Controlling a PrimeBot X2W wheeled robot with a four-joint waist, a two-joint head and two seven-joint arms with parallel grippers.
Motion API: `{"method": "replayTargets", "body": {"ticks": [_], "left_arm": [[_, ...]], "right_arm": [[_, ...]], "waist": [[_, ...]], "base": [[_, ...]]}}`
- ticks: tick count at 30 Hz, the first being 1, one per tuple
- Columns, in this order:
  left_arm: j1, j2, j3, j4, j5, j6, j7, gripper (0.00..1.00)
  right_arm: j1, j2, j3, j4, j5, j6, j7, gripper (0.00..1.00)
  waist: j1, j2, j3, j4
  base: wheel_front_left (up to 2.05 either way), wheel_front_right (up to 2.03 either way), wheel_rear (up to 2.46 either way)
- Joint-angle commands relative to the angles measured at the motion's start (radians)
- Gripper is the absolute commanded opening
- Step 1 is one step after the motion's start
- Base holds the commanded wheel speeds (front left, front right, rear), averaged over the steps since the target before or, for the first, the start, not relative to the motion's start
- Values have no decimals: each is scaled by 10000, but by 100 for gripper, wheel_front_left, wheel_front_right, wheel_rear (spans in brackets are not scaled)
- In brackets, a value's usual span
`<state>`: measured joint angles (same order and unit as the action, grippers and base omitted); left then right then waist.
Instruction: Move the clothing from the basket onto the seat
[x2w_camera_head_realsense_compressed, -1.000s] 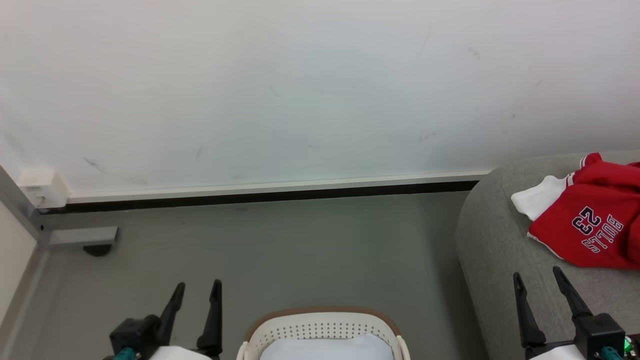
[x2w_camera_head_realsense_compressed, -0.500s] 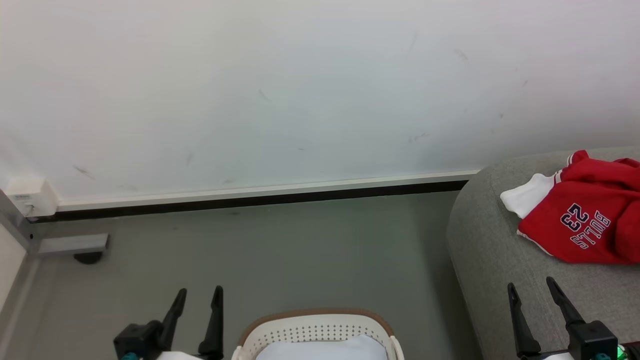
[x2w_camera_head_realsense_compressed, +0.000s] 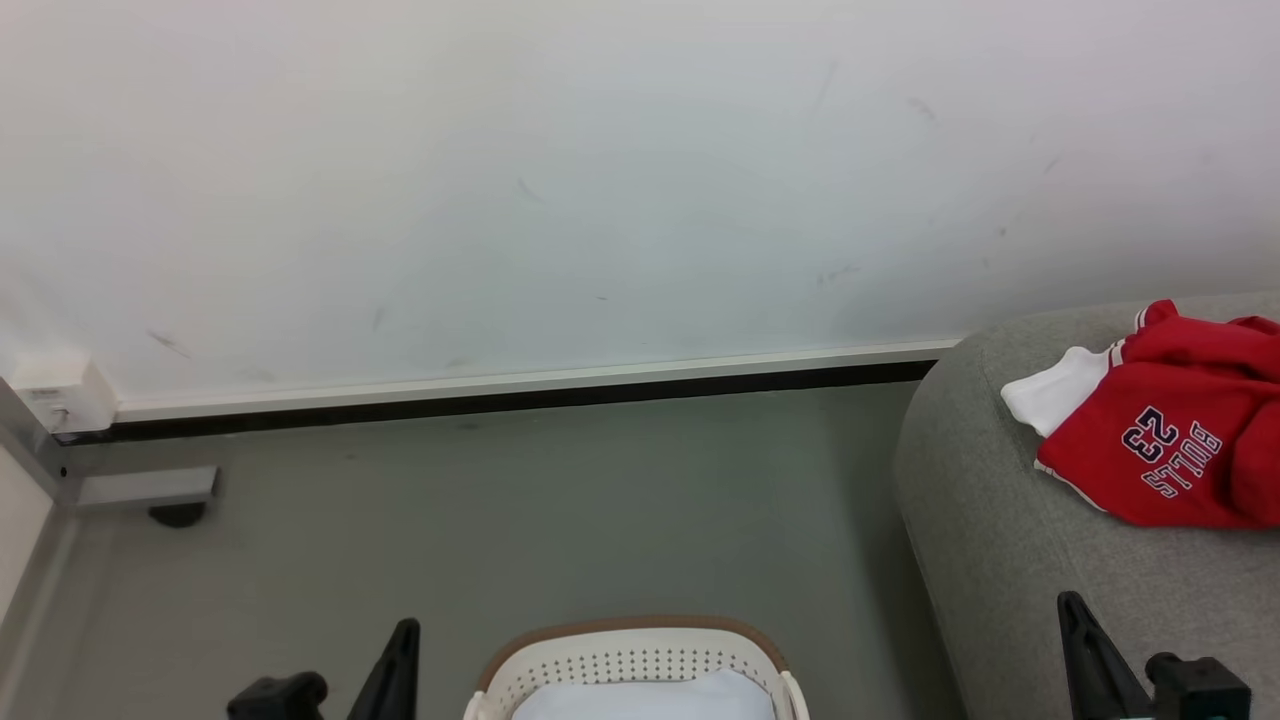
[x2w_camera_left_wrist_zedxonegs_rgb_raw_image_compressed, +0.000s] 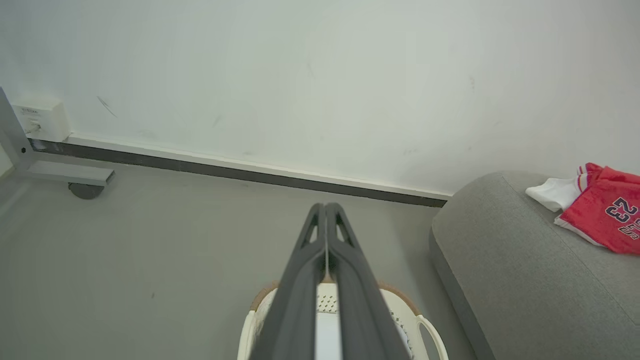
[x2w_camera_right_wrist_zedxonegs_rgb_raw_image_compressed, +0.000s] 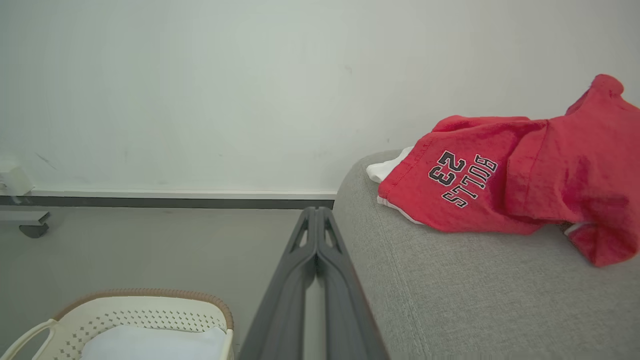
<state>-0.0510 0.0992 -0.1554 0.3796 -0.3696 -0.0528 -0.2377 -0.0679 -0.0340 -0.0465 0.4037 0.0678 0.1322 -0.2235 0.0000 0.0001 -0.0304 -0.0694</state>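
Clothing (x2w_camera_right_wrist_zedxonegs_rgb_raw_image_compressed: 500, 190): red garment printed "BULLS 23" in dark letters; lies crumpled on top of seat (x2w_camera_right_wrist_zedxonegs_rgb_raw_image_compressed: 475, 300), near its rounded end; a white piece (x2w_camera_right_wrist_zedxonegs_rgb_raw_image_compressed: 387, 167) shows from under its wall-side edge.
Seat: grey woven upholstery, rounded edges; stands on floor (x2w_camera_head_realsense_compressed: 600, 500) to robot's right of basket (x2w_camera_head_realsense_compressed: 630, 622), apart from it.
Basket: white, perforated wall, brown rim band; stands on floor at bottom edge of head view, between left gripper (x2w_camera_head_realsense_compressed: 404, 640) and right gripper (x2w_camera_head_realsense_compressed: 1075, 612).
Basket contents: pale item (x2w_camera_head_realsense_compressed: 640, 695) lies inside; kind cannot be told.
Left gripper: fingers pressed together along their length, nothing between them; in left wrist view they point over basket toward wall (x2w_camera_left_wrist_zedxonegs_rgb_raw_image_compressed: 320, 75).
Right gripper: fingers pressed together, nothing held; in right wrist view they rise just beside seat's rounded end, basket at that view's lower left; clear of clothing.
Wall: white, lightly scuffed; white-and-dark skirting (x2w_camera_head_realsense_compressed: 520, 385) runs along its foot.
Frame: grey metal leg (x2w_camera_head_realsense_compressed: 150, 487) with dark caster (x2w_camera_head_realsense_compressed: 178, 515) on floor at far left, by wall; white box (x2w_camera_head_realsense_compressed: 60, 393) on wall above it.
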Motion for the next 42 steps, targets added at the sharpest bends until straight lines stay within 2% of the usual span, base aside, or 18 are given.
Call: {"method": "replayTargets", "body": {"ticks": [1, 22, 42], "left_arm": [[-230, 2, 181, -181, -551, -64, 131, 0], [-308, -127, 841, -745, -3821, -81, 1022, 0], [-393, -226, 1356, -1116, -6163, -103, 1695, 0]], "right_arm": [[-292, -75, -122, -148, 638, -1, 138, 0], [-285, -111, -159, -654, 4742, -6, 926, 0], [-403, -144, -304, -889, 7648, -10, 1595, 0]], "waist": [[0, -1, 4, 13], [0, -1, 54, 133], [0, -1, 99, 241]], "base": [[0, 0, 0], [0, 0, 0], [0, 0, 0]]}}
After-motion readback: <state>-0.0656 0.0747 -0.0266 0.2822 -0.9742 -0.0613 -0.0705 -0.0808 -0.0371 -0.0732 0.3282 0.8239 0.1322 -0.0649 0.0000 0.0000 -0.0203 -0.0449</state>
